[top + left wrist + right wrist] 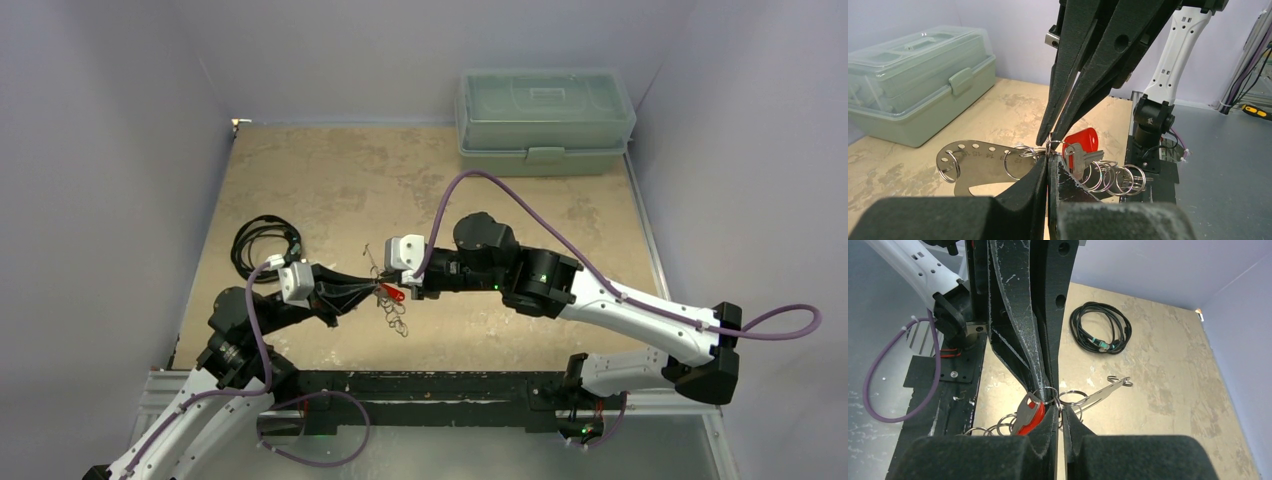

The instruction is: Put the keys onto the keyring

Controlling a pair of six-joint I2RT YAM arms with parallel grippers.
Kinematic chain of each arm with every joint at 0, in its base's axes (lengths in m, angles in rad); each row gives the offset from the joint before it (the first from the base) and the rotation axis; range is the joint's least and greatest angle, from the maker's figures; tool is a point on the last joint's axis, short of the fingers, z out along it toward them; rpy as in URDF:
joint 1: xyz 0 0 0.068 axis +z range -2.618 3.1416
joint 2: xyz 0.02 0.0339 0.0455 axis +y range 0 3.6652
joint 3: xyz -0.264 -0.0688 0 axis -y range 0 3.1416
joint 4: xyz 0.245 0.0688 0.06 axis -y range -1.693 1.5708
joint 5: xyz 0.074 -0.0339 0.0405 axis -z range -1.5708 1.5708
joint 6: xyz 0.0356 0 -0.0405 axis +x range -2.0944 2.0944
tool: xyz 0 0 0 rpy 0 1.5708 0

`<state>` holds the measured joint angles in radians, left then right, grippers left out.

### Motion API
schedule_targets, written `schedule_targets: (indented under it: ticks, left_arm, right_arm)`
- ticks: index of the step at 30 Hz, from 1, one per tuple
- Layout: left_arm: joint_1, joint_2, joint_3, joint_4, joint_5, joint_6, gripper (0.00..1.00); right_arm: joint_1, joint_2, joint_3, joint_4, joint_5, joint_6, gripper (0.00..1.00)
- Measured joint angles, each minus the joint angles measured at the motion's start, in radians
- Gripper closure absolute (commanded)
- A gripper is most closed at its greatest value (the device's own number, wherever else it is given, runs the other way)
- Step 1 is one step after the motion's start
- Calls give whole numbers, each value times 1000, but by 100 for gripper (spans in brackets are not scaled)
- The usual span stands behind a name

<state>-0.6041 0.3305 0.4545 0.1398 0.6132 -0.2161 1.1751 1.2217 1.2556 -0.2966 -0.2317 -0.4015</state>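
Both grippers meet tip to tip over the middle of the table. The keyring (1113, 177) is a chain of thin silver rings (397, 318) joined to a flat pale metal plate (973, 161) with numbered holes. It hangs between the grippers. My left gripper (1048, 162) is shut on one small ring. My right gripper (1060, 410) comes in from the other side (1050, 139), its pads pinched on the same cluster of rings. The key (1082, 150), silver with a red head, hangs from a ring just beside both tips (1034, 416) (392, 293).
A pale green lidded toolbox (545, 120) stands at the back right of the tan tabletop. A coiled black cable (262, 245) lies at the left. Grey walls enclose the table on three sides. The arm bases sit on the black rail (430, 385) at the near edge.
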Motion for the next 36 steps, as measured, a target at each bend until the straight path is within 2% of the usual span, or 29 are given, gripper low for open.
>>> schedule_targets:
  ticks: [5, 16, 19, 29, 36]
  left_arm:
    - [1, 0, 0, -2, -1, 0, 100]
    - [1, 0, 0, 2, -7, 3, 63]
    - [1, 2, 5, -6, -27, 4, 58]
    - [1, 6, 43, -41, -98, 16, 53]
    - [1, 61, 80, -40, -109, -20, 47]
  right_arm:
    - [-5, 1, 1, -8, -23, 0, 100]
    - [-11, -20, -38, 2, -25, 23, 100]
    - [-11, -38, -54, 10, 4, 32, 100]
    - [-11, -72, -74, 23, 147, 50, 100]
    - [-11, 11, -31, -44, 295, 71, 100]
